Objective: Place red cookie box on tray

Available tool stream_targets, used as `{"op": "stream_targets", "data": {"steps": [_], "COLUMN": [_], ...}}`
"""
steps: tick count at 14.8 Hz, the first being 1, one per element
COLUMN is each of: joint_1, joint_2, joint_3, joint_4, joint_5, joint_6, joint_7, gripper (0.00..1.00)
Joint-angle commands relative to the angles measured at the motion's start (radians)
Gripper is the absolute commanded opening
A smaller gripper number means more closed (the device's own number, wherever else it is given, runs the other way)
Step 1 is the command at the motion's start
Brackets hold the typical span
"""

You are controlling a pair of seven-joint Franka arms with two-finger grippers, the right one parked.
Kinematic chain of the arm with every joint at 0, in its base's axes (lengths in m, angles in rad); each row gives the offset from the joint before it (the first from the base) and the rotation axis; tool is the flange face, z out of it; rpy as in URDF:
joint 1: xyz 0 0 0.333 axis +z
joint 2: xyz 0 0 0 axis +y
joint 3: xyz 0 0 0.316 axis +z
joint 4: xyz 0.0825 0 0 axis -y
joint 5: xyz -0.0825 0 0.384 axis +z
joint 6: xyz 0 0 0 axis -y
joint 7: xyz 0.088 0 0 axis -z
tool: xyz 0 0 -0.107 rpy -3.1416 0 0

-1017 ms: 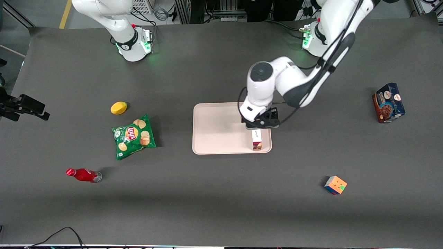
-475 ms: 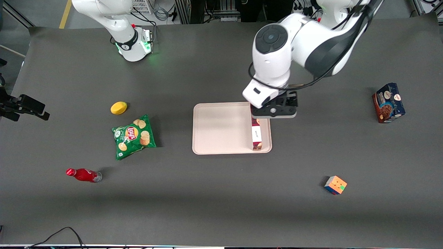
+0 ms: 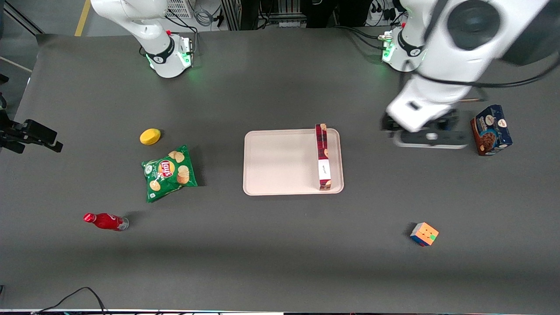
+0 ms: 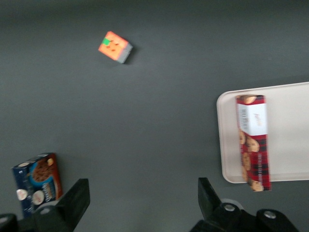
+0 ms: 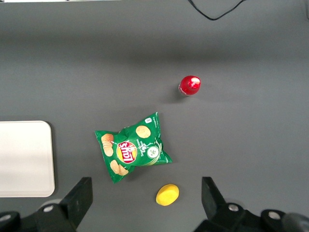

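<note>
Long narrow dark-red plaid cookie box (image 3: 323, 156) lying flat in large pale pink rectangular tray (image 3: 280, 162), along its working-arm-side rim. Left gripper (image 4: 142, 200) well apart, above bare table, 2 fingers spread wide, holding nothing.

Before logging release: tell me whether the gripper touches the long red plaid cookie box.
Apart. Front view shows bare table between the open gripper and the red plaid cookie box on the pale pink tray.
</note>
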Motion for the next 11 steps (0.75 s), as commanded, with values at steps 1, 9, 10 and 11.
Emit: {"op": "stream_targets", "data": {"steps": [1,9,10,11], "joint_1": [-0.036,-0.039,-0.038,-0.038], "joint_2": [-0.119,-0.173,-0.172,-0.167], "joint_3": [0.152,0.355,0.355,0.355], "joint_4": [-0.126,-0.328,-0.327,-0.322], "joint_5": [-0.047,-0.159,-0.162,-0.162], "joint_6": [0.020,0.234,0.234,0.234], "joint_7": [0.096,0.260,0.260,0.260], "gripper": [1.00,1.00,1.00,1.00]}}
